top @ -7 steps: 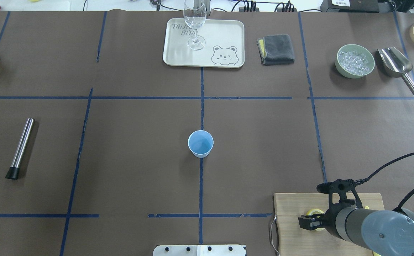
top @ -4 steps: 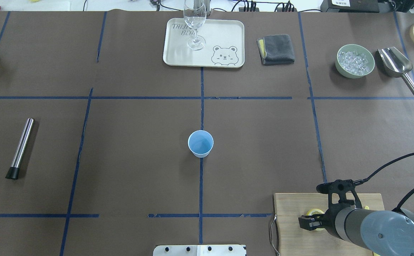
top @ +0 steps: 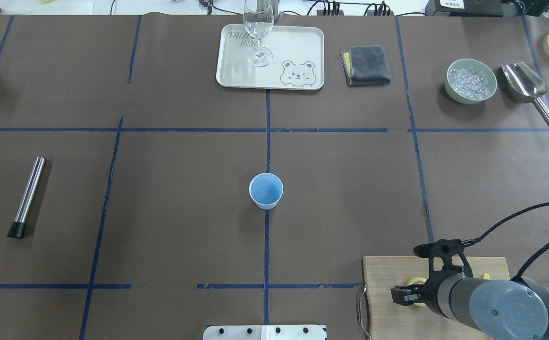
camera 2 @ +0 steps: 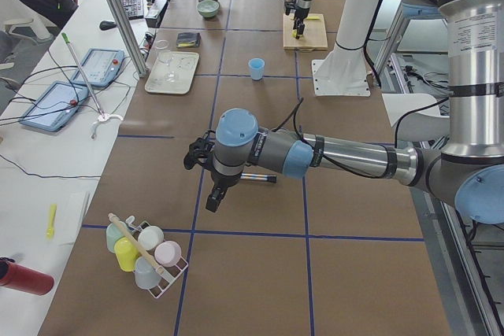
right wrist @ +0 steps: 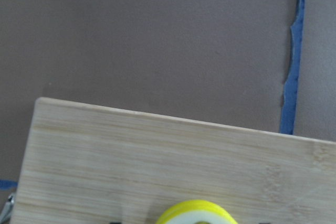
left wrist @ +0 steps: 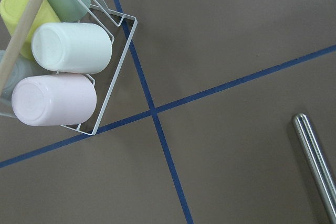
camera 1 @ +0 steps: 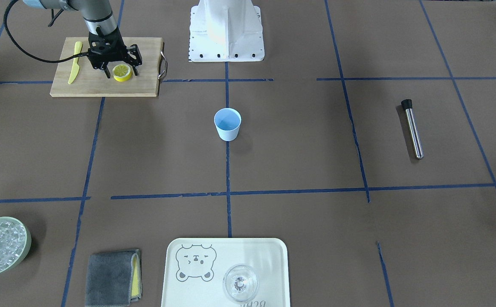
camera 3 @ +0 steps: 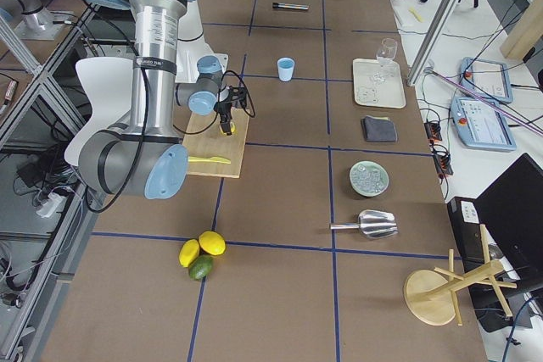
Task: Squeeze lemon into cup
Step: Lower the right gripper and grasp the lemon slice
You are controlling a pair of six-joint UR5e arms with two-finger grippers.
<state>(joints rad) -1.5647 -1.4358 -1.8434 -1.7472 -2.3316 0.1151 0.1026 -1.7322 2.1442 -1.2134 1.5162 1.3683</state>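
Observation:
The lemon (camera 1: 122, 72) is a short yellow stack with a pale segmented top, lying on the wooden cutting board (camera 1: 102, 87) at the robot's right. My right gripper (camera 1: 122, 74) points down over it, open, with one finger on each side of the lemon. The lemon's top edge shows at the bottom of the right wrist view (right wrist: 197, 212). The light-blue cup (top: 266, 191) stands upright and empty at the table's middle, far from both grippers. My left gripper (camera 2: 211, 198) hangs over the table's left end; I cannot tell whether it is open or shut.
A yellow knife (camera 1: 74, 62) lies on the board beside the gripper. A steel muddler (top: 28, 196) lies at the left. A tray (top: 302, 47) with a clear glass (top: 259, 33), a grey cloth (top: 367, 65), an ice bowl (top: 471, 80) and a scoop (top: 524, 85) stand at the far edge. A cup rack (left wrist: 58, 61) is under the left wrist.
My right arm has shifted slightly to the view's left over the board, staying at the lemon. The cup and everything else have not moved.

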